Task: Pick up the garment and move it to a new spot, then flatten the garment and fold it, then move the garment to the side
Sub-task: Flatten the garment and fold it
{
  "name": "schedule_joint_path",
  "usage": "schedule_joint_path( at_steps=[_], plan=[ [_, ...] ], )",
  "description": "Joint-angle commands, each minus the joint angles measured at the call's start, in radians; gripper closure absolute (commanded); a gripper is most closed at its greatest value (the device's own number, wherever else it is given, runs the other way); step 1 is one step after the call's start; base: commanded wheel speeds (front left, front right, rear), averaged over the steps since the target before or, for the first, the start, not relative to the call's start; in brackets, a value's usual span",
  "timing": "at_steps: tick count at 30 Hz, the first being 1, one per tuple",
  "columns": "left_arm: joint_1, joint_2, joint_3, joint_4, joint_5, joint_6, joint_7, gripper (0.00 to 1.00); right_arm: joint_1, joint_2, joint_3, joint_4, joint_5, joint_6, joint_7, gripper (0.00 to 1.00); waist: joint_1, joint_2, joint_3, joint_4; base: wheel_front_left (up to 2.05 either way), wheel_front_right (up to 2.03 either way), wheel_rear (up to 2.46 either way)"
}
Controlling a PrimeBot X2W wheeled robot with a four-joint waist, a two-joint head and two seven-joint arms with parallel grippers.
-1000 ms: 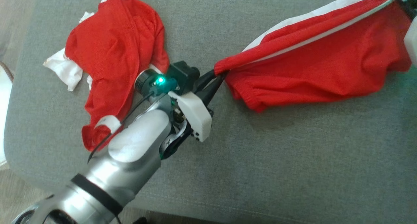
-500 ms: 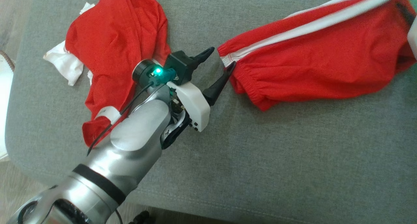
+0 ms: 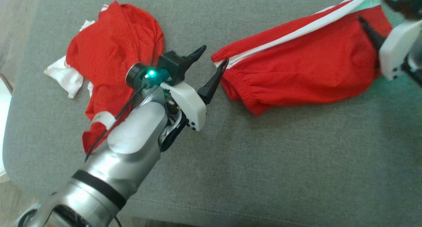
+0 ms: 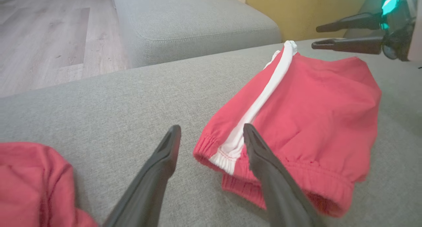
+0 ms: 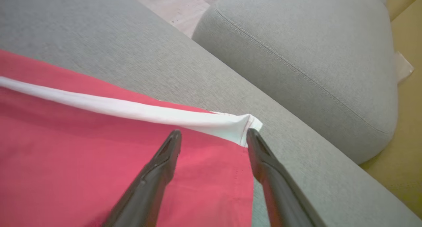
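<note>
The garment is a pair of red shorts with a white side stripe, lying stretched out on the grey cushion. My left gripper is open at its elastic hem end, one finger over the hem edge in the left wrist view, where the gripper holds nothing and the garment lies flat. My right gripper is open at the opposite corner. In the right wrist view its fingers straddle the white-striped corner of the garment without pinching it. The right gripper also shows in the left wrist view.
A second, crumpled red and white garment lies at the cushion's left, behind my left forearm. Another grey cushion stands beyond, with wooden floor beside it and a yellow wall behind.
Both grippers have opened and let go of the garment. It was held stretched between them and now rests flat on the cushion. The head view has shifted slightly.
</note>
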Motion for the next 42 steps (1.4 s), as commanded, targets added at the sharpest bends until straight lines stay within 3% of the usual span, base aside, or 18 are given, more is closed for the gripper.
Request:
schedule_joint_path(
  at_steps=[1,5,10,16,18,23,31,42],
  plan=[
    [0.0,0.021,0.045,-0.027,-0.002,0.011,-0.011,0.0,0.04,0.006,-0.018,0.001,0.016,-0.001,-0.029,0.0,0.0001,0.0,-0.028,-0.009,0.0,0.0,0.0],
    [0.047,0.033,0.108,-0.089,0.015,0.048,-0.012,0.0,0.087,0.066,-0.076,0.039,0.054,-0.001,-0.107,0.0,0.0001,0.0,-0.081,-0.023,0.0,0.0,0.0],
    [0.167,0.047,0.263,-0.216,0.024,0.096,-0.012,0.0,0.168,0.154,-0.2,0.079,0.127,-0.001,-0.243,0.0,0.0001,0.0,-0.159,-0.057,0.0,0.0,0.0],
    [0.335,0.055,0.464,-0.346,0.055,0.112,-0.012,0.0,0.301,0.242,-0.352,0.057,0.211,-0.001,-0.32,0.0,0.0001,0.0,-0.24,-0.107,0.0,0.0,0.0],
    [0.36,0.054,0.49,-0.36,0.062,0.11,-0.012,0.0,0.325,0.249,-0.374,0.048,0.211,-0.001,-0.323,0.0,0.0001,0.0,-0.25,-0.114,0.0,0.0,0.0],
    [0.477,0.038,0.592,-0.422,0.121,0.09,-0.012,0.0,0.459,0.3,-0.541,-0.033,0.193,-0.001,-0.329,0.0,0.0001,0.0,-0.296,-0.146,0.0,0.0,0.0],
    [0.689,-0.031,0.752,-0.505,0.207,0.03,-0.013,0.0,0.716,0.438,-0.778,-0.177,0.049,-0.001,-0.329,0.0,0.0001,0.0,-0.346,-0.191,0.0,0.0,0.0],
    [0.725,-0.057,0.807,-0.496,0.277,-0.031,-0.013,0.0,0.776,0.514,-0.911,-0.244,-0.017,-0.001,-0.258,0.0,0.0001,0.0,-0.312,-0.18,0.0,0.0,0.0]
  ],
)
